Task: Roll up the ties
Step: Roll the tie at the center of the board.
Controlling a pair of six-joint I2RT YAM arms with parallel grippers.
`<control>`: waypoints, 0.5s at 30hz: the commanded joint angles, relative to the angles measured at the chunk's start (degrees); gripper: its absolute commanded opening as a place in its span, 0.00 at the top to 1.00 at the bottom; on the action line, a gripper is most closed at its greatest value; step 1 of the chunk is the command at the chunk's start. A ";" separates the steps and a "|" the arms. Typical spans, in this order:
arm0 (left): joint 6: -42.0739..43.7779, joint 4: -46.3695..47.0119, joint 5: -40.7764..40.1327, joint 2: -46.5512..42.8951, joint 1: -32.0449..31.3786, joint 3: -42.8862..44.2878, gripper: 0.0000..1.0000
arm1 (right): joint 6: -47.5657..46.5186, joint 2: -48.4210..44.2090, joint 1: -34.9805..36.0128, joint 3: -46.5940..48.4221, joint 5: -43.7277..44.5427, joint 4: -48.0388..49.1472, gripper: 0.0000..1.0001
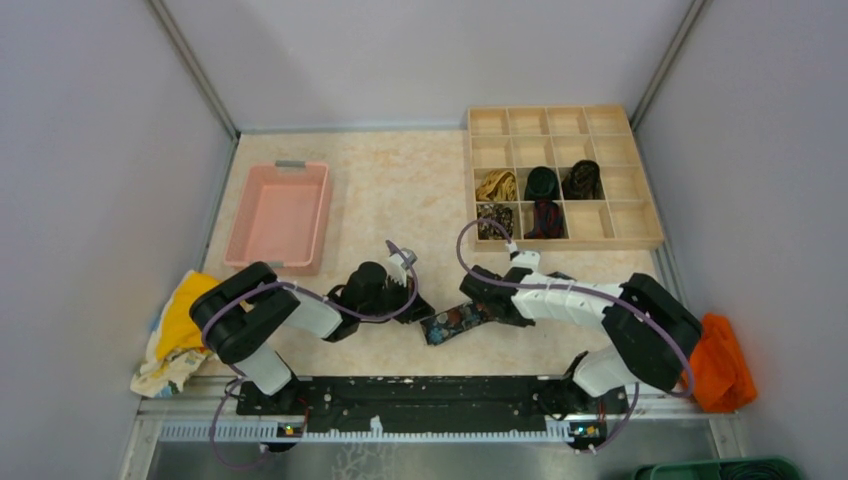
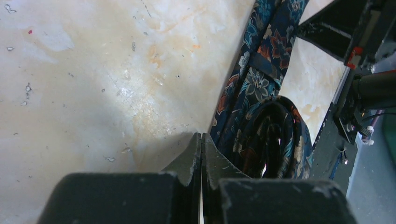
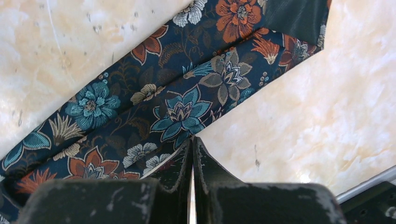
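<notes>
Floral tie (image 1: 455,323), coil beside left pincer (image 2: 201,138), strip under right pincer (image 3: 192,141), both closed, gripping nothing

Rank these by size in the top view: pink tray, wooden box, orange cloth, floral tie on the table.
Largest to smallest:
wooden box
pink tray
orange cloth
floral tie, judged on its visible part only
</notes>
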 commanded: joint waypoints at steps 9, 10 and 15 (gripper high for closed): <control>0.09 -4.84 -0.50 -1.81 -0.33 -0.89 1.00 | -11.98 8.32 -6.67 4.85 -4.85 7.18 1.00; 0.09 -6.39 -1.27 -2.99 -0.30 -0.66 1.00 | -12.04 7.33 -6.37 4.54 -4.73 6.77 1.00; -0.94 -20.68 -11.83 -14.09 -0.28 1.43 1.00 | -10.63 -6.10 1.89 5.19 2.70 0.48 1.00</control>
